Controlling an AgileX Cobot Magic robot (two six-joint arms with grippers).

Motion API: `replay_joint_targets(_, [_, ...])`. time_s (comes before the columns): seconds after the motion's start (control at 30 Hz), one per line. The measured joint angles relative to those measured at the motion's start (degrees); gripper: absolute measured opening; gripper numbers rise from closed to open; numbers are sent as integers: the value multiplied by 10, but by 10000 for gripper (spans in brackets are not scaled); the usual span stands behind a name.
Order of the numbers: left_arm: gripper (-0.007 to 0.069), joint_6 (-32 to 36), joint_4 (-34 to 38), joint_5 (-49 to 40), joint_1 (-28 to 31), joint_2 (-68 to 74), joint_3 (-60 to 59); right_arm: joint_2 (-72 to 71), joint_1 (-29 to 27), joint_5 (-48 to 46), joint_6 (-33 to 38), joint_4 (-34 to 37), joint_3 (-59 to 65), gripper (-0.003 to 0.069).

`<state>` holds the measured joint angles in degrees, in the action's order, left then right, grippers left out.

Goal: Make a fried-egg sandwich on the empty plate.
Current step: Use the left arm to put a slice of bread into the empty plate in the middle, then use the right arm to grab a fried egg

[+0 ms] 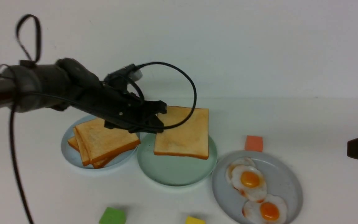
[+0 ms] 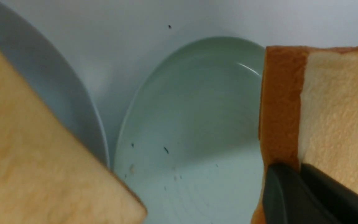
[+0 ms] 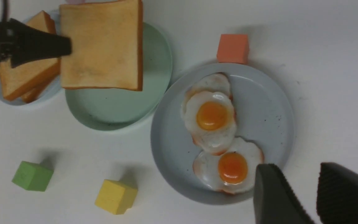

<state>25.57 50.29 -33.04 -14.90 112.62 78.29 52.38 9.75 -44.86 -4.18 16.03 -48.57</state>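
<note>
Left claw (image 1: pixel 160 118) pinches a toast slice (image 1: pixel 185 133) by its edge; the mint plate (image 1: pixel 172 174) lies just below the tips. Right claw (image 3: pixel 300 180) gapes, holding nothing, eggs (image 3: pixel 211 119) off to its left

Lab setup — white table (image 1: pixel 328 193), plain wall (image 1: pixel 259 43), toy blocks (image 3: pixel 32 175)

Yellow cube (image 1: pixel 195 220) cut by front view's edge, right pincer (image 1: pixel 350 148) mostly off-frame
</note>
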Motion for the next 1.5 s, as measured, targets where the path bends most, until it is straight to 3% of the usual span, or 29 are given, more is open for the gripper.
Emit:
replay_joint_targets(0.37, [120,-91,-59,-8,-1,27,12,1,0,0,0,-8,0,241])
replay_joint_targets(0.47, [203,-125,-85,-17,-1,26,16,7,0,-1,0,-8,-1,242])
replay_joint_targets(0.57, [335,-163,-145,-47,-1,7,37,35,0,-20,16,-8,-21,256])
replay_joint_targets(0.8, [456,-236,-286,-141,-1,-84,123,146,0,-60,26,33,-107,314])
replay_joint_targets(0.9, [444,-225,-301,-181,-6,-139,130,216,0,-58,42,59,-111,357])
replay_joint_targets(1.0, [378,-184,-292,-209,-33,-191,105,289,0,-45,79,77,-112,394])
replay_joint_targets(1.13, [243,-117,-272,-229,-86,-231,40,368,0,-47,122,97,-137,416])
replay_joint_targets(1.17, [165,-90,-266,-235,-112,-244,13,403,0,-50,145,105,-154,418])
replay_joint_targets(1.3, [-3,-72,-262,-236,-153,-269,-39,464,0,-47,177,118,-183,420])
replay_joint_targets(1.5, [-13,-97,-277,-237,-160,-298,-52,550,-1,-37,254,156,-189,420])
